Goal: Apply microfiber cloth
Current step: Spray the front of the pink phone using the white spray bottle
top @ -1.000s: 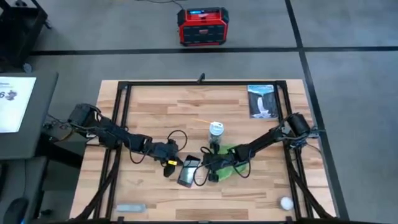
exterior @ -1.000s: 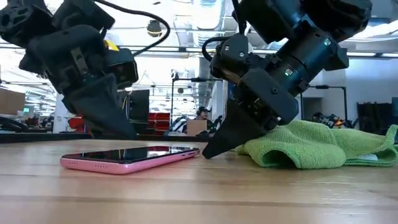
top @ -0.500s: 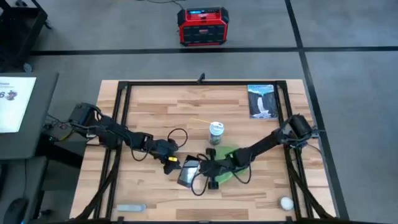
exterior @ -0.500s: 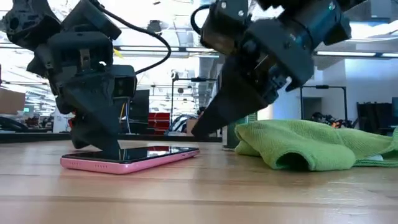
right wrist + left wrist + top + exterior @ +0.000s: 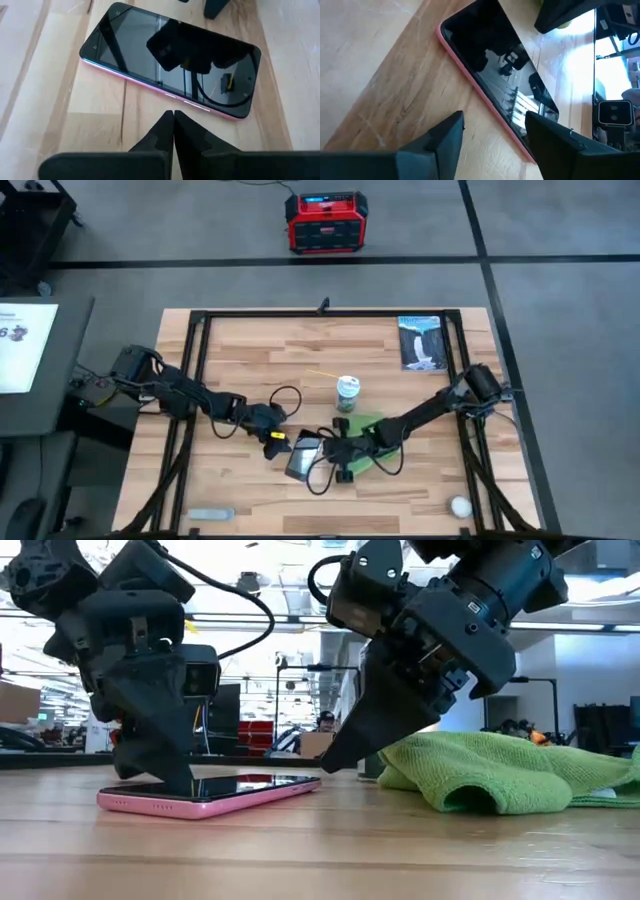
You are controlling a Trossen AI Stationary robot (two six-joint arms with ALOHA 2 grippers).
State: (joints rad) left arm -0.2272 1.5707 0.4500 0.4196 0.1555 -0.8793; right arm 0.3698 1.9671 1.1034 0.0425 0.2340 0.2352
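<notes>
Pale wooden planks make up my bench, framed by a black rail. At the lower left of the high view a small grey object lies near the bench's front edge.

My left tool sits left of centre in the low view. Its fingers are spread apart, one on each side of the phone's edge in the left wrist view, and one fingertip rests on the glass of the pink phone. It has hold of nothing. That phone lies flat, screen up, just below the middle of the high view.

My right tool comes next, just to the phone's right. In the right wrist view its two fingers are pressed together into one point with nothing between them, aimed at the phone's long edge. In the low view the tip hangs just above the phone's right end; I cannot tell whether it touches.

Beyond it, at right of centre in the low view, the microfiber cloth lies bunched on the bench, bright green, close beside my right tool and apart from the phone. A small can stands above the cloth in the high view, a printed card lies at the upper right, and a white ball rests at the lower right.
</notes>
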